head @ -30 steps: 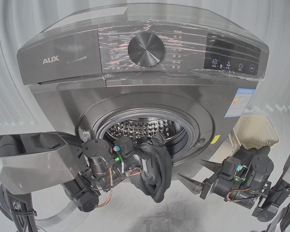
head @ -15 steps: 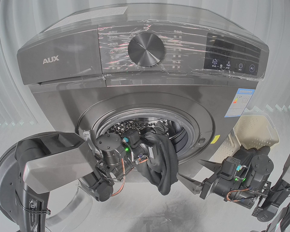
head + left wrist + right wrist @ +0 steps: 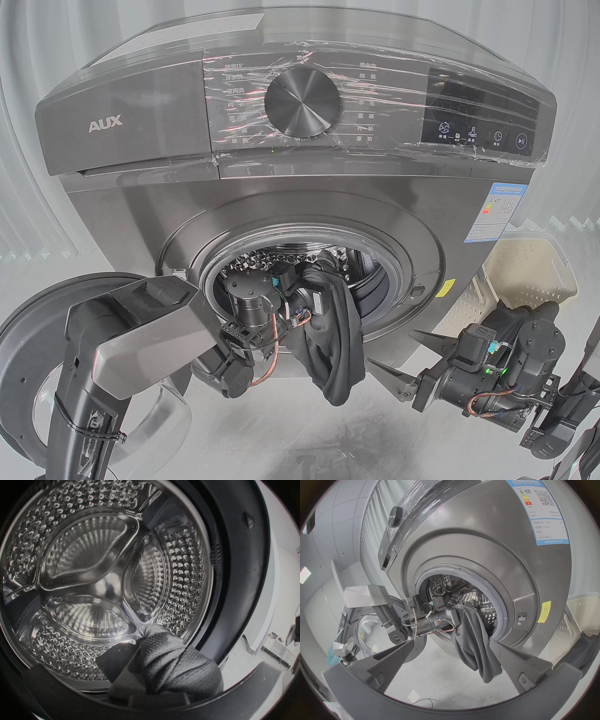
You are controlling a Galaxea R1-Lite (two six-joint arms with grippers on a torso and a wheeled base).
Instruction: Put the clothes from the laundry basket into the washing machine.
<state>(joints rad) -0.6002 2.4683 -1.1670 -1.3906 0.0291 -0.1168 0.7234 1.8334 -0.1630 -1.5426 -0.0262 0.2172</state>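
The grey washing machine [image 3: 156,206] stands in front of me with its round opening uncovered and the steel drum [image 3: 93,570] bare inside. My left gripper [image 3: 322,270] is at the mouth of the opening, shut on a dark garment [image 3: 334,337]. Most of that garment hangs down outside over the rim [image 3: 475,642], and a bunched end [image 3: 175,664] sits at the gripper [image 3: 140,655] just inside the door ring. My right gripper [image 3: 406,357] is low at the right of the machine, open and holding nothing [image 3: 451,642]. Behind it is the cream laundry basket [image 3: 531,269] with dark clothes [image 3: 514,315] in it.
The machine's round door [image 3: 31,356] is swung open to the left, beside my left arm. The basket [image 3: 578,611] stands against the machine's right side. Bare grey floor [image 3: 300,431] lies below the opening.
My left arm has pushed forward and down, carrying the dark garment from in front of the opening into its mouth. The right arm has stayed put.
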